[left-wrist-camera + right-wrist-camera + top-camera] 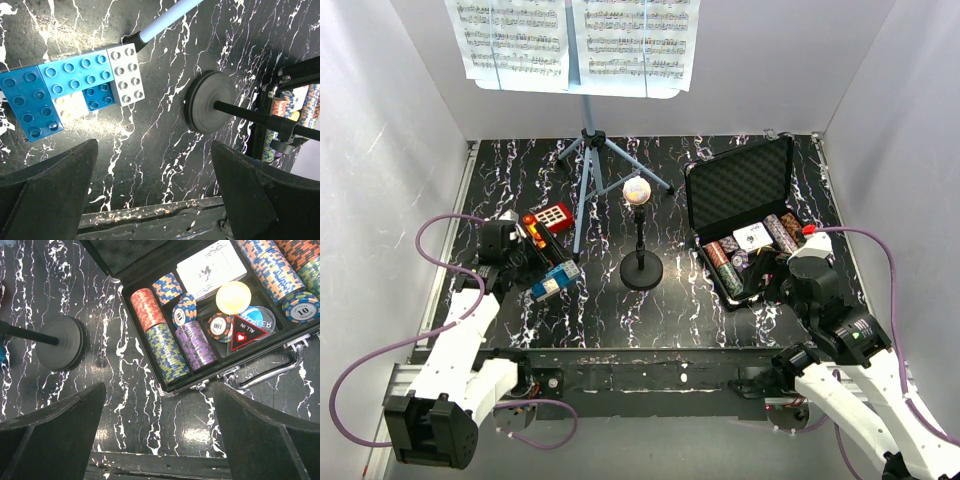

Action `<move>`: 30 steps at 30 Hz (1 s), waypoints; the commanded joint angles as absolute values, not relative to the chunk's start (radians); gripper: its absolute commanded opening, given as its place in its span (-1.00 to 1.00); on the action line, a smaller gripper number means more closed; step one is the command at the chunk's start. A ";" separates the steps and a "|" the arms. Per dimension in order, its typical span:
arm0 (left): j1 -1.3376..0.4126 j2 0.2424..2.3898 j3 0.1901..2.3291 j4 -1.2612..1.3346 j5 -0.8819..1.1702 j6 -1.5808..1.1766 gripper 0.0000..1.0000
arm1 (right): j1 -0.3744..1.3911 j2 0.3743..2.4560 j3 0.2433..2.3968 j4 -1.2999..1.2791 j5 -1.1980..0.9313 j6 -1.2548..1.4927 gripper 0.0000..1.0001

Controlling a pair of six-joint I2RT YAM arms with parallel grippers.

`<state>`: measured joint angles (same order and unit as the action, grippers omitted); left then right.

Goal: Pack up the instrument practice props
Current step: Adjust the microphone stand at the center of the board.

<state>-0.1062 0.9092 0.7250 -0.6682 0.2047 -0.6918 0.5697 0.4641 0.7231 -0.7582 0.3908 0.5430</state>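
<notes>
The light-blue music stand (pixel 586 190) stands on its tripod at the back centre. White sheet-music pages (pixel 575 40) lie spread across its desk. One stand leg (pixel 167 17) shows in the left wrist view. The microphone (pixel 637 190) has a pale head and stands upright on a black round base (pixel 641 270) (pixel 210 102) (pixel 62 342) mid-table. My left gripper (pixel 528 258) (pixel 154 145) is open and empty, low over the table left of the base. My right gripper (pixel 772 285) (pixel 159 386) is also open and empty, near the table's front edge.
An open black case of poker chips (pixel 740 190) (pixel 200 330) lies at the right, just ahead of my right gripper. Blue and white toy bricks (pixel 555 282) (pixel 70 85) and a red toy keypad (pixel 548 218) lie by my left gripper. White walls enclose three sides.
</notes>
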 commanded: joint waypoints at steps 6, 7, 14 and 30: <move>-0.109 0.891 0.723 -0.644 0.265 -0.664 0.96 | 0.572 0.451 0.730 -0.730 0.379 0.537 0.93; -0.110 0.887 0.719 -0.641 0.273 -0.663 0.96 | 0.572 0.446 0.732 -0.732 0.388 0.546 0.93; -0.121 0.871 0.718 -0.615 0.317 -0.649 0.96 | 0.571 0.356 0.686 -0.680 0.394 0.581 0.92; -0.173 1.002 1.110 -0.577 0.202 -0.419 0.81 | 0.571 0.497 0.721 -0.638 0.216 0.554 0.89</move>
<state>-0.1547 0.9710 1.0164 -0.6334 0.2497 -0.5114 0.5697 0.4854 0.6949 -0.7017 0.2680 0.5678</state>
